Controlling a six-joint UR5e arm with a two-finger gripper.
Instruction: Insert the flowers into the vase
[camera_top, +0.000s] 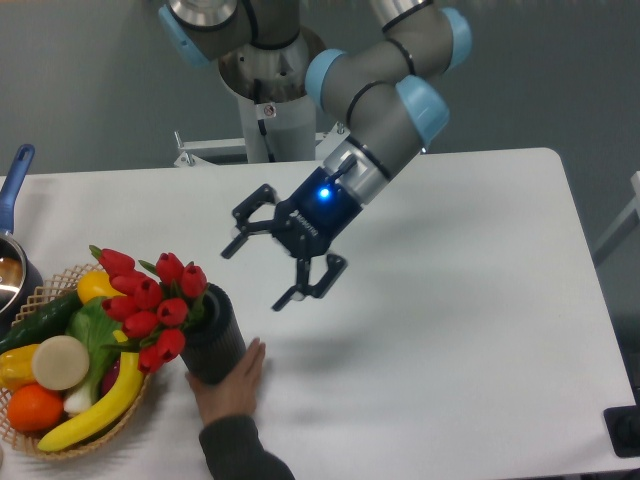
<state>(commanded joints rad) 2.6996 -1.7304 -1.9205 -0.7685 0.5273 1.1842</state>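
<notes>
Beside the basket (40, 440) of fruit stands the vase (215, 338), dark and cylindrical, with the flowers (150, 300), red tulip buds, leaning out of its mouth toward the basket. A person's hand (232, 385) seems to touch the vase's base. Up and right of the vase, the gripper (266, 270) hangs with fingers spread, holding nothing.
</notes>
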